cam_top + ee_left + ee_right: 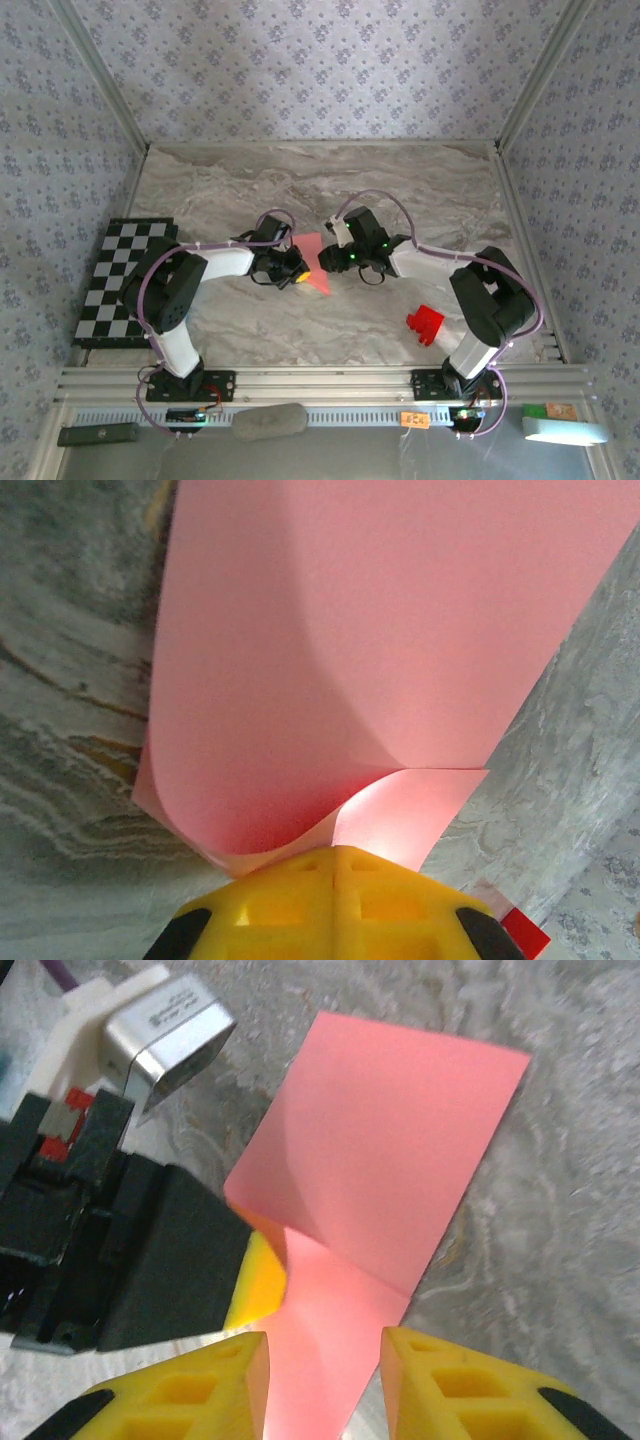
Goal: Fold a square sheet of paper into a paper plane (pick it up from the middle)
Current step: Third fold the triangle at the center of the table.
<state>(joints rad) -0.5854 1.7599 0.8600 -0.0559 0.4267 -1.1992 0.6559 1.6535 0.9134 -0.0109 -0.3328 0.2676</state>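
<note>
Paper sheet (pixel 313 255) lies at the middle of the bench (pixel 400 190), between the two claws, which meet over it from either side. We see it as a pink square with one part turned over onto the rest, so it lies in two layers rather than flat.

In the left wrist view the left claw (pixel 335 865) is clamped on the near edge of the sheet. Its yellow fingers (pixel 290 890) are pressed together with the paper pinched between them. From that pinch the sheet curls up and away, and a paler flap shows just beside the fingertips on the right.

In the right wrist view the right claw (pixel 325 1345) stands with its fingers parted. A strip of the pink paper runs through the gap between them, and we cannot tell whether either finger touches it. Beyond the strip the upper layer spreads out, one corner pointing up and to the right, over the marbled bench. The left claw's yellow tip and black body sit just to the left of the fold, touching the paper's edge.

From above, a red block (pixel 425 323) rests on the bench near the right arm's base, well apart from the sheet. A chequered board (pixel 120 285) lies at the bench's left edge, partly under the left arm.
</note>
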